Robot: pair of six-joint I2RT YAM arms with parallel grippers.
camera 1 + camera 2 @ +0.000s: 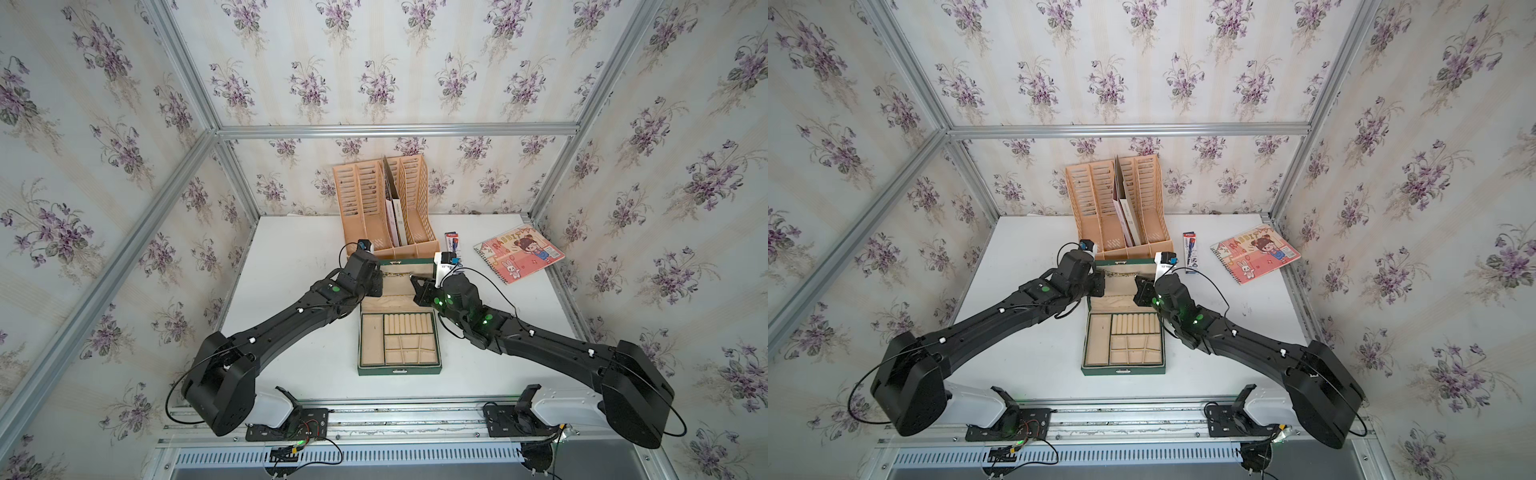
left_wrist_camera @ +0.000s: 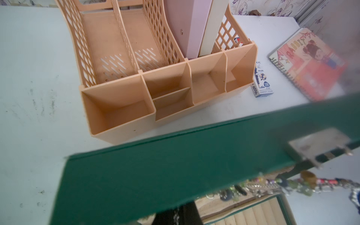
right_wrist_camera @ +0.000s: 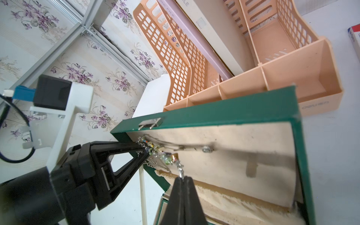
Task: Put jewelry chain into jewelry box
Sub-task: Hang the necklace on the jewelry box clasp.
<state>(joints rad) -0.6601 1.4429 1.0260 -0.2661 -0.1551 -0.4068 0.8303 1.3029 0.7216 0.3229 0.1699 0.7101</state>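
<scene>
1. Jewelry chain (image 3: 161, 153), silvery with small coloured charms, strung in the air just in front of the beige lining of the raised lid. Not in any compartment. Whether touching the lining, cannot tell.
2. Left gripper (image 3: 143, 149): fingers pressed together on one end of the chain, close to the lid's corner and below the small metal clasp (image 3: 151, 123).
3. Right gripper (image 3: 183, 178): jaws closed tight on the other end, with a short run of links rising from the tips toward the charms.
4. From the left wrist, only a blurred string of beads and links below the lid's green edge.
5. Jewelry box (image 1: 399, 370), dark green, open at the middle of the table (image 1: 291, 299), lid upright toward the back. In the base, a ring-roll row, one long compartment and several small divided ones, all lined in beige.
6. Both black arms reaching in from the near edge, one at each side of the lid.
7. Orange-tan file holder (image 1: 382, 208) just behind the lid, with a pink folder and a white one standing in one slot.
8. Small pencil box (image 1: 451, 241) to the right of the holder. Spiral notebook (image 1: 519, 253) with a cartoon cover farther right, near the table's far right corner.
</scene>
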